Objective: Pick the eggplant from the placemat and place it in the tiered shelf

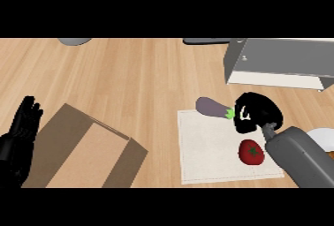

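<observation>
A purple eggplant [213,107] with a green stem lies at the far edge of the white placemat [209,150], its body partly off the mat. My right hand [256,114] hovers just right of the eggplant's stem, fingers curled and apart from it, holding nothing. The grey tiered shelf [280,62] stands at the back right. My left hand [24,123] rests open at the left edge, fingers up.
A red tomato [252,152] lies on the placemat close to my right forearm. An open cardboard box [81,150] sits at the left. A white plate [324,137] shows at the right edge. A grey object [75,41] lies at the far edge.
</observation>
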### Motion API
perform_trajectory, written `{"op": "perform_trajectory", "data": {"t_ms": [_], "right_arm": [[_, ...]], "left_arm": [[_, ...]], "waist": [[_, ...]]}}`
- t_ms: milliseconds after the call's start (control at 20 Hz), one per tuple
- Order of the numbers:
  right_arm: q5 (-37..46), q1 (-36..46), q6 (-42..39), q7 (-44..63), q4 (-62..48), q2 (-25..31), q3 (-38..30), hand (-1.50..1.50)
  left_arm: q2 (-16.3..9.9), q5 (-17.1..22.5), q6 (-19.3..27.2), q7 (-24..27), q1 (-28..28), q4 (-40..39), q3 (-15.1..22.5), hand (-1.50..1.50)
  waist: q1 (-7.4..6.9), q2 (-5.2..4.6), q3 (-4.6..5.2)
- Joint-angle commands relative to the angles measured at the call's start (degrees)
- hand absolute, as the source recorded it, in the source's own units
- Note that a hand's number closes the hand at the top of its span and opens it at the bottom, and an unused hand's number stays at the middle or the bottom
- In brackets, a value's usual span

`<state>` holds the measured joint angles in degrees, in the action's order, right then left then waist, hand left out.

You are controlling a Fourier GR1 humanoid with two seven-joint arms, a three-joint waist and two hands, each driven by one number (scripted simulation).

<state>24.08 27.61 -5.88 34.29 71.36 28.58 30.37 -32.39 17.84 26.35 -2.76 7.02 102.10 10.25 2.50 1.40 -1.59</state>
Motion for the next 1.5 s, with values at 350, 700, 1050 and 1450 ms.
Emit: {"op": "perform_trajectory", "data": {"t_ms": [350,700,1050,1450], "right_arm": [[-0.56,-2.5,12.0,11.83,28.03,-1.14,-10.33,1.5],[2.65,0.11,9.45,26.98,40.6,6.39,-19.88,1.5],[1.01,-5.19,5.55,27.44,46.98,11.84,-28.76,1.5],[1.49,-3.6,9.41,15.28,31.12,9.88,-35.08,1.5]], "left_arm": [[0.77,2.99,-0.26,-0.3,-3.8,-2.25,-0.97,0.0],[2.5,1.85,1.28,0.29,-5.68,-2.46,1.55,0.0],[4.0,0.33,1.62,0.19,-7.65,-4.39,3.55,0.0],[4.6,0.93,-0.62,2.13,-10.11,-7.62,2.88,0.0]], "waist": [[2.34,-0.52,1.71],[0.1,-0.99,1.7],[-0.92,-1.23,1.61],[-2.21,-1.57,1.58]]}}
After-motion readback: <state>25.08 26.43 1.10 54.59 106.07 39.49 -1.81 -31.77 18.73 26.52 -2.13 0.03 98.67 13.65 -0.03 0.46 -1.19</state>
